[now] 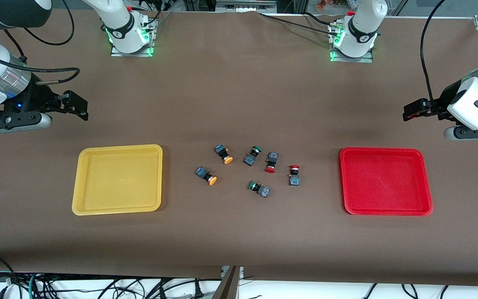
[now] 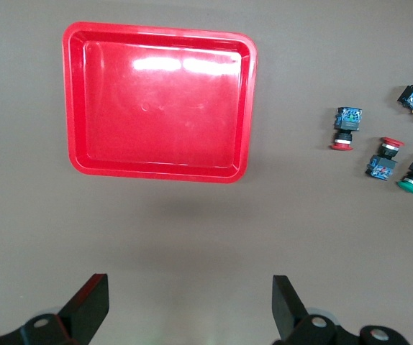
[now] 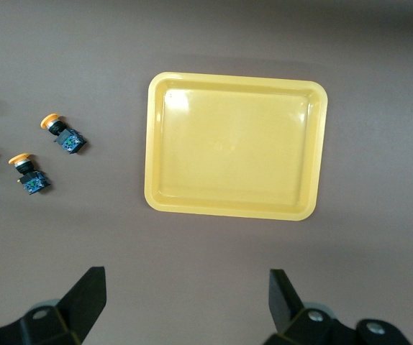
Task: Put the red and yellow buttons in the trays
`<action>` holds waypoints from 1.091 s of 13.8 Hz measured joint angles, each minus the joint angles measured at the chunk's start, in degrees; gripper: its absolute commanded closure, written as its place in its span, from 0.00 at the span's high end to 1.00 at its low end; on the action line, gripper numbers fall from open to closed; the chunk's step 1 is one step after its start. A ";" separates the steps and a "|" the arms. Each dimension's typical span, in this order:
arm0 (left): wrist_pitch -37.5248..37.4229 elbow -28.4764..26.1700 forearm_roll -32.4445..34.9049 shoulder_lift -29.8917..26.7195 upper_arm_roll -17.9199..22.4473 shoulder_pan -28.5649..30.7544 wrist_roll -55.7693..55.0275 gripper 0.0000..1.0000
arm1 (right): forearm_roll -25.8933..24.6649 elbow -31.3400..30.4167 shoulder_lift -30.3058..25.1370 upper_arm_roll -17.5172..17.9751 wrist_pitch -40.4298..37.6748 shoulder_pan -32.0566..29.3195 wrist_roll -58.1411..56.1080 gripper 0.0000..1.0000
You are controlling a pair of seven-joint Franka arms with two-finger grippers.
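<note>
Your two arms: white shells, black tooling

You have glossy white casings on both arms, each base ringed by a black band with a small white mark and lit green at its metal foot plate. Black cables loop from the upper links. The right tool sits under a silver cuff with a blue light; the left tool hangs from a white housing. Both have matte black fingers.

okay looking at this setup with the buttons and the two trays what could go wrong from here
1. The green-capped buttons lie among the red buttons, so a grab could catch the wrong one.
2. The buttons lie on their sides with round caps, so a yellow button might roll or slip when pinched.
3. The left gripper and right gripper, both open, could crowd each other at that cluster.
</note>
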 measured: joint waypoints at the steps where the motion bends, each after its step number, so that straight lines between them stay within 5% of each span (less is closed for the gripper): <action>1: 0.00 0.00 0.00 0.01 0.00 0.00 0.00 1.00 | -0.31 -0.13 -0.02 0.01 0.18 0.01 0.00 1.00; 15: 0.00 0.01 0.00 0.15 0.07 0.01 0.00 1.00 | -1.56 -0.72 0.47 -0.52 2.31 0.06 0.20 1.00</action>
